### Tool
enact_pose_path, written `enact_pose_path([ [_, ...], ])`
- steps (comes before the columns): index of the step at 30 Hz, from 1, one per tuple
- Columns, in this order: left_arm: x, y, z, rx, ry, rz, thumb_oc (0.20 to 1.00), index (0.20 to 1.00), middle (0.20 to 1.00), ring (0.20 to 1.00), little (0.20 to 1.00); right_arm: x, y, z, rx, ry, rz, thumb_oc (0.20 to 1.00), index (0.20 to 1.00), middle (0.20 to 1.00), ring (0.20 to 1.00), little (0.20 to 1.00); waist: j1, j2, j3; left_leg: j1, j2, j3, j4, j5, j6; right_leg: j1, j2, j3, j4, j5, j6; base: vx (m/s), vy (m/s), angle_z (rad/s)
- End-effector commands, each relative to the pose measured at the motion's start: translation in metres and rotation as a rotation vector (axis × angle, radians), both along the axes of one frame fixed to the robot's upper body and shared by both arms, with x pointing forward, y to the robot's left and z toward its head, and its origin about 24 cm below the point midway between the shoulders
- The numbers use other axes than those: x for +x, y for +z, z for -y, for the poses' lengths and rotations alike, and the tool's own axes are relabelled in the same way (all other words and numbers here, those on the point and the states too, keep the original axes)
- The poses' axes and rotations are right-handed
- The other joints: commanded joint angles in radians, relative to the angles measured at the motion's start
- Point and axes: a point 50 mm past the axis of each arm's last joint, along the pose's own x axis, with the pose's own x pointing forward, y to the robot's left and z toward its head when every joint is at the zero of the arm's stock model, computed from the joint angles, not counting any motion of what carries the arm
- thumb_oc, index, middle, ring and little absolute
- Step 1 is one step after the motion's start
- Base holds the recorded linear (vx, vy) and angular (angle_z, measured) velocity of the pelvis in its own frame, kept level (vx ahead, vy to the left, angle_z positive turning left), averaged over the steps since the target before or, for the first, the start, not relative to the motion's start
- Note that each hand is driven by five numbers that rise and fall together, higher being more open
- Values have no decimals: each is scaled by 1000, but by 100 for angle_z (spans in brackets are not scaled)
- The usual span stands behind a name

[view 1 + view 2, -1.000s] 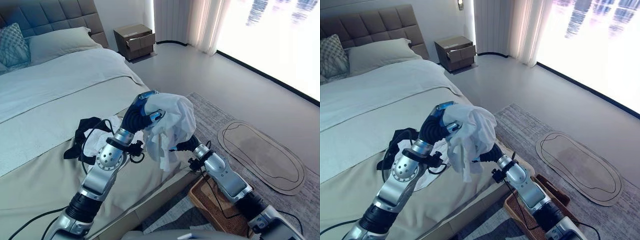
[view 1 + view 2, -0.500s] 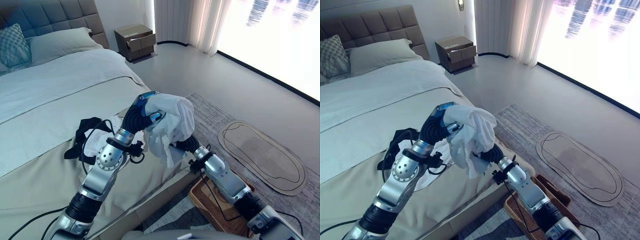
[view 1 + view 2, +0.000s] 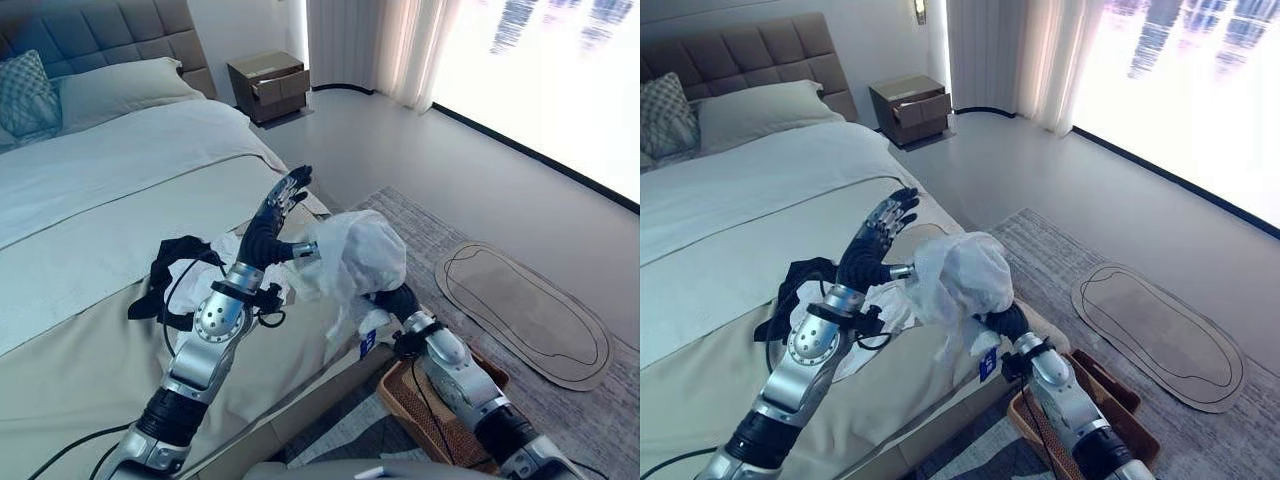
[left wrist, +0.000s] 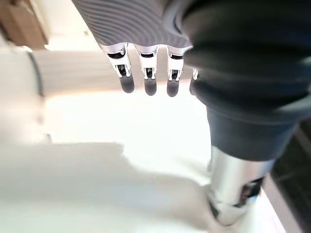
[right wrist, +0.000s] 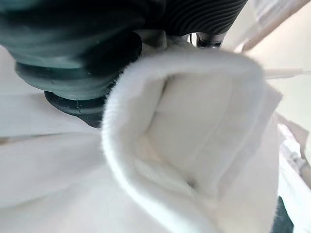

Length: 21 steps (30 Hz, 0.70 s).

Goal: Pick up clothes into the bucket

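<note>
A bunched white garment (image 3: 365,255) hangs in the air over the bed's near corner, draped over my right hand (image 5: 87,43), which comes up under it from the lower right. The cloth (image 5: 194,145) covers that hand. My left hand (image 3: 285,195) is raised just left of the garment, open with straight fingers (image 4: 146,73), its thumb still at the cloth's edge. A brown wicker basket (image 3: 420,410) stands on the floor by the bed, under my right forearm. On the bed lie a black garment (image 3: 165,265) and another white one (image 3: 195,280).
The bed (image 3: 100,200) takes up the left side, with pillows (image 3: 110,85) at its head. A brown nightstand (image 3: 268,82) stands beyond it. A grey rug (image 3: 430,230) and an oval mat (image 3: 525,310) lie on the floor to the right.
My left hand has let go of the white garment and opened. The garment has shifted right and down and now rests on my right hand.
</note>
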Motion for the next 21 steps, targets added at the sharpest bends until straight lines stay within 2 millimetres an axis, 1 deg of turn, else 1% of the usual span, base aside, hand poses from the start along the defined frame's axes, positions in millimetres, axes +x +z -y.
enact_pose_path([
  [1, 4, -17, -22, 59, 134, -5, 1000, 1000, 1000, 1000, 1000, 4, 22, 3, 200, -68, 119, 200, 200, 200, 200, 200, -7, -37, -35, 16, -32, 27, 43, -75, 51, -103, 35, 33, 44, 79, -34, 44, -12, -1],
  [2, 4, -17, -22, 59, 133, -4, 1000, 1000, 1000, 1000, 1000, 4, 22, 3, 201, -68, 119, 200, 200, 200, 200, 200, -7, -38, -35, 16, -32, 27, 43, -75, 51, -102, 35, 33, 44, 79, -34, 0, 0, 0],
  [3, 2, -30, -29, 85, 169, -47, 1000, 1000, 1000, 1000, 1000, 1, 19, 9, 245, -105, 108, 200, 200, 200, 200, 200, -9, -37, -34, 16, -31, 28, 45, -76, 51, -104, 35, 34, 46, 79, -34, 0, 0, 0],
  [4, 2, -30, -29, 85, 169, -47, 1000, 1000, 1000, 1000, 1000, 1, 19, 9, 246, -106, 107, 200, 200, 200, 200, 200, -8, -37, -35, 16, -31, 28, 45, -76, 51, -104, 35, 34, 46, 79, -34, 0, 0, 0],
  [5, 1, -37, -33, 106, 191, -73, 1000, 1000, 1000, 1000, 1000, 0, 17, 13, 267, -130, 100, 200, 200, 200, 200, 200, -9, -37, -34, 15, -31, 29, 46, -77, 51, -104, 34, 33, 47, 78, -34, 0, 0, 0],
  [6, -2, -53, -40, 145, 228, -130, 1000, 1000, 1000, 1000, 1000, -3, 13, 18, 311, -162, 87, 200, 200, 200, 200, 200, -9, -37, -32, 14, -31, 28, 49, -78, 50, -104, 34, 33, 49, 77, -33, 0, 0, 0],
  [7, -2, -53, -40, 145, 228, -130, 1000, 1000, 1000, 1000, 1000, -3, 13, 18, 311, -162, 87, 200, 200, 200, 200, 200, -9, -37, -32, 14, -31, 28, 49, -78, 50, -104, 34, 33, 49, 77, -33, 0, 0, 0],
  [8, -6, -70, -48, 155, 263, -202, 1000, 1000, 1000, 1000, 1000, -5, 10, 24, 356, -205, 79, 200, 200, 200, 200, 200, -10, -37, -29, 11, -31, 30, 52, -78, 50, -105, 33, 33, 50, 76, -33, 0, 0, 0],
  [9, -8, -75, -51, 160, 282, -223, 1000, 1000, 1000, 1000, 1000, -6, 9, 27, 371, -229, 80, 200, 200, 200, 200, 200, -10, -37, -27, 9, -31, 32, 54, -79, 50, -106, 33, 34, 51, 76, -33, 0, 0, 0],
  [10, -8, -75, -51, 160, 282, -223, 1000, 1000, 1000, 1000, 1000, -6, 9, 27, 371, -230, 80, 200, 200, 200, 200, 200, -9, -37, -27, 9, -31, 32, 54, -79, 50, -106, 33, 34, 51, 76, -33, 0, 0, 0],
  [11, -11, -81, -55, 166, 299, -248, 1000, 1000, 1000, 1000, 1000, -7, 9, 32, 381, -254, 84, 200, 200, 200, 200, 200, -9, -37, -26, 6, -31, 32, 56, -79, 50, -109, 33, 35, 52, 76, -32, 0, 0, 0],
  [12, -19, -92, -65, 149, 334, -300, 1000, 1000, 1000, 1000, 1000, -9, 7, 45, 399, -325, 90, 200, 200, 200, 200, 200, -9, -36, -20, -1, -32, 34, 62, -81, 50, -115, 32, 36, 56, 76, -31, 0, 0, 0],
  [14, -19, -92, -65, 149, 334, -300, 1000, 1000, 1000, 1000, 1000, -9, 7, 45, 399, -325, 90, 200, 200, 200, 200, 200, -9, -36, -20, -1, -32, 34, 63, -81, 50, -115, 31, 36, 56, 76, -31, -4, 0, -2],
  [15, -27, -102, -74, 134, 377, -346, 1000, 1000, 1000, 1000, 1000, -12, 6, 56, 421, -397, 101, 200, 200, 200, 200, 200, -10, -35, -12, -9, -35, 35, 72, -84, 50, -120, 29, 37, 61, 75, -30, -10, 0, -4],
  [16, -35, -108, -83, 112, 419, -372, 1000, 1000, 1000, 1000, 1000, -17, 6, 72, 417, -480, 119, 200, 200, 200, 200, 200, -10, -34, -5, -16, -36, 34, 79, -87, 51, -124, 27, 38, 67, 73, -30, -10, 0, -3],
  [17, -36, -108, -83, 112, 419, -372, 1000, 1000, 1000, 1000, 1000, -17, 6, 72, 417, -480, 118, 200, 200, 200, 200, 200, -10, -33, -5, -16, -36, 34, 80, -88, 51, -124, 27, 38, 68, 72, -30, 0, 0, 0],
  [18, -41, -112, -89, 102, 448, -387, 1000, 1000, 1000, 1000, 1000, -21, 5, 85, 409, -552, 132, 200, 200, 200, 200, 200, -11, -32, 3, -21, -38, 34, 88, -91, 51, -127, 25, 38, 75, 69, -30, -2, -2, -3],
  [19, -41, -112, -89, 102, 447, -387, 1000, 1000, 1000, 1000, 1000, -21, 5, 85, 409, -552, 132, 200, 200, 200, 200, 200, -11, -32, 3, -21, -38, 34, 89, -92, 51, -127, 25, 38, 76, 68, -30, -4, -1, -3],
  [21, -46, -114, -96, 80, 489, -396, 1000, 1000, 1000, 1000, 1000, -25, 5, 96, 454, -621, 151, 200, 200, 200, 200, 200, -12, -32, 12, -26, -41, 34, 96, -95, 53, -131, 23, 41, 84, 65, -30, 0, 0, 0],
])
